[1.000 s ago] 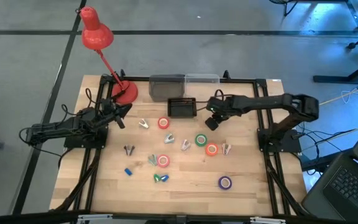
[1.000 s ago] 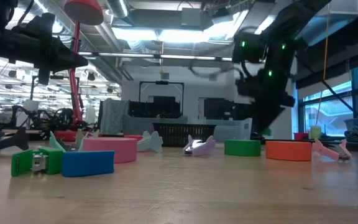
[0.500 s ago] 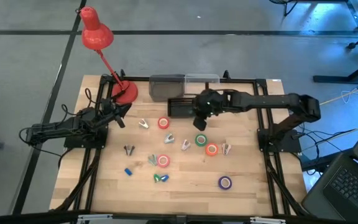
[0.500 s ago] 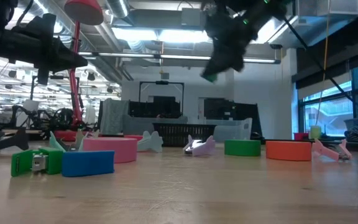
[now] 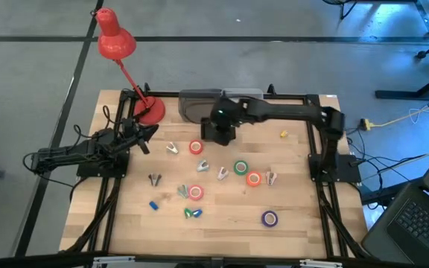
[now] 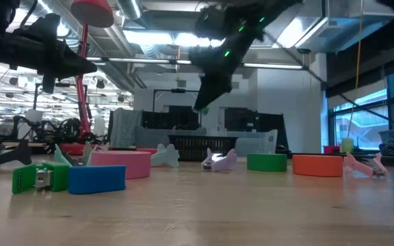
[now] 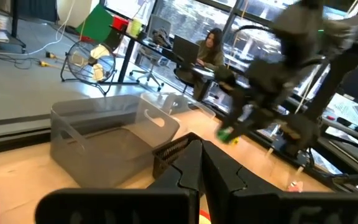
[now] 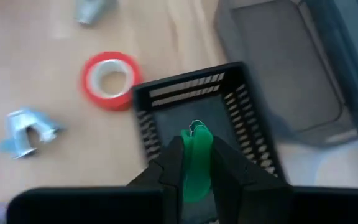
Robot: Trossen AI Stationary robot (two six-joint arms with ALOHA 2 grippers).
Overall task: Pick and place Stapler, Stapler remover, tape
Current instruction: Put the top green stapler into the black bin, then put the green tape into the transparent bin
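Step in hand: the place phase. The right gripper (image 8: 191,163) is clamped on a small green piece (image 8: 196,163), thin, smooth and plastic-looking, standing upright between the fingers; it is most likely a staple remover, though its form is too hidden to confirm. The gripper hangs directly above the black basket (image 8: 241,93), a small rectangular bin with slotted walls and an open top, and the green piece sits over the basket's floor, not yet inside.

Next move, as judged: lower a little so the piece clears the slotted rim, then part the fingers. The basket mouth is narrow, so the drop wants to stay centred; a release near the rim could tip the piece onto the desk (image 5: 222,216).

Beside the basket, on the gripper's far side, stands a grey translucent bin (image 7: 98,134) with smooth, rounded walls. Just beside the basket on the desk lies a red tape roll (image 8: 110,79), a flat ring with a pale core, and near it a silver-grey claw-shaped metal piece (image 8: 27,132). More tape rolls lie well apart from the gripper: green (image 5: 240,167), orange (image 5: 253,179), purple (image 5: 269,218).

The left gripper (image 7: 199,167) waits clenched and empty near the desk's left edge, well apart from the basket. The desk is pale wood with visible grain.
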